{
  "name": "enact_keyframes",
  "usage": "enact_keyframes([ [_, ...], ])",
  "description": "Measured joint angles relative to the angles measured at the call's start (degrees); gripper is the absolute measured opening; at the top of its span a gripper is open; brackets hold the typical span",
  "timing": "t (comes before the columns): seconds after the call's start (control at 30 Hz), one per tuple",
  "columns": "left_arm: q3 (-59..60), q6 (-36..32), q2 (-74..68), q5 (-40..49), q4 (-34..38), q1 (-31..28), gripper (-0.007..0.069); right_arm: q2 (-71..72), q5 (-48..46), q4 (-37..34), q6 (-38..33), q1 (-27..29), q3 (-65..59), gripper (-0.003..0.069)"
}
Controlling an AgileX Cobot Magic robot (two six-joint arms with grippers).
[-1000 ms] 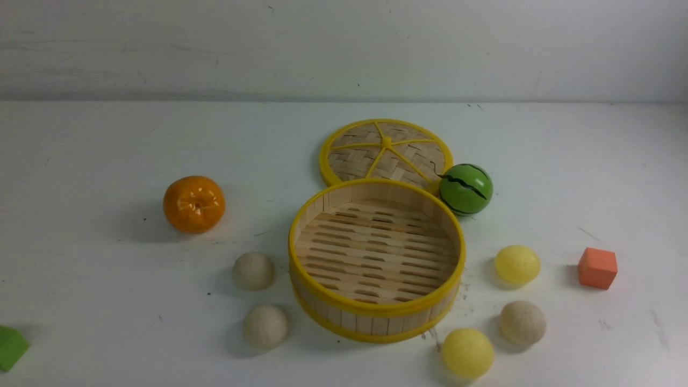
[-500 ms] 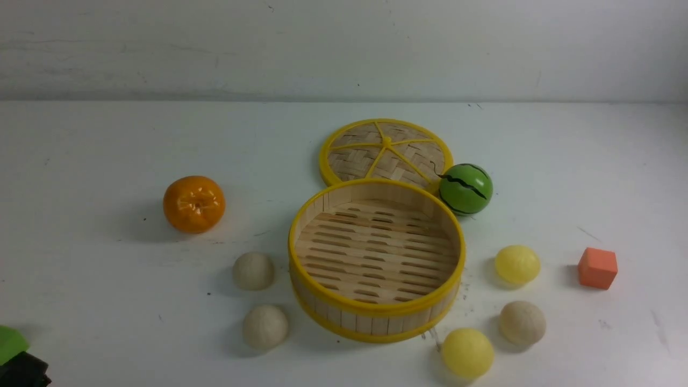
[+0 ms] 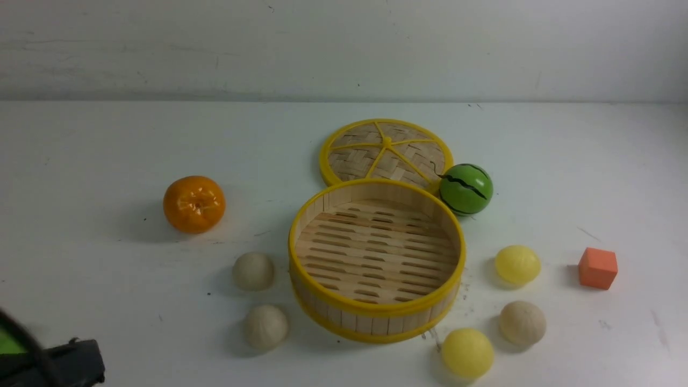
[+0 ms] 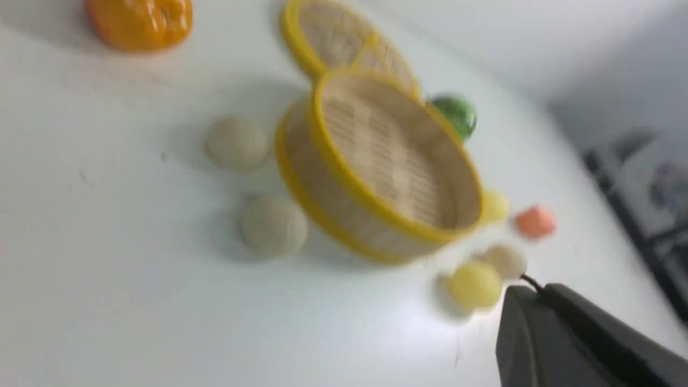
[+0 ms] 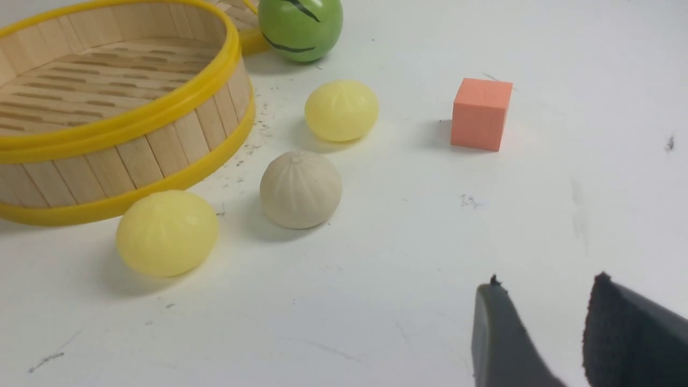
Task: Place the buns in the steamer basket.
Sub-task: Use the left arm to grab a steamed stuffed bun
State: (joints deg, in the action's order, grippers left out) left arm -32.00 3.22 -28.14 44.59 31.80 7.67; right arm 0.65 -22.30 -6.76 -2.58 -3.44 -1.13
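The steamer basket [image 3: 376,312] stands empty at mid-table. Two beige buns [image 3: 253,271] [image 3: 265,326] lie at its left. At its right lie a yellow bun [image 3: 517,264], a beige bun [image 3: 522,322] and a second yellow bun [image 3: 467,352]. My left gripper [image 3: 80,361] shows at the bottom left corner, far from the buns. In the blurred left wrist view its fingers [image 4: 537,301] look pressed together and empty. My right gripper [image 5: 543,290] is open and empty, above bare table short of the beige bun [image 5: 300,189]. It is out of the front view.
A woven lid [image 3: 386,150] lies behind the basket, with a green striped ball [image 3: 465,189] beside it. An orange [image 3: 194,203] sits at the left and an orange cube [image 3: 597,267] at the right. A green block [image 3: 6,343] is partly hidden by my left arm.
My left gripper has come into the front view at the bottom left and moved up and to the right, covering most of the green block. Nothing on the table has moved.
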Motion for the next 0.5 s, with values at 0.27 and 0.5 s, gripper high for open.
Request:
enact_keyframes([
  [0.27, -14.06, -6.37, -31.79, 9.77, -11.94, 2.08, -0.0013, 0.00, 0.07, 0.00, 0.00, 0.00, 0.00, 0.0239],
  [0.5, -23.86, -5.41, -49.42, 7.58, -18.09, 19.51, -0.0013, 0.00, 0.07, 0.00, 0.00, 0.00, 0.00, 0.0239],
])
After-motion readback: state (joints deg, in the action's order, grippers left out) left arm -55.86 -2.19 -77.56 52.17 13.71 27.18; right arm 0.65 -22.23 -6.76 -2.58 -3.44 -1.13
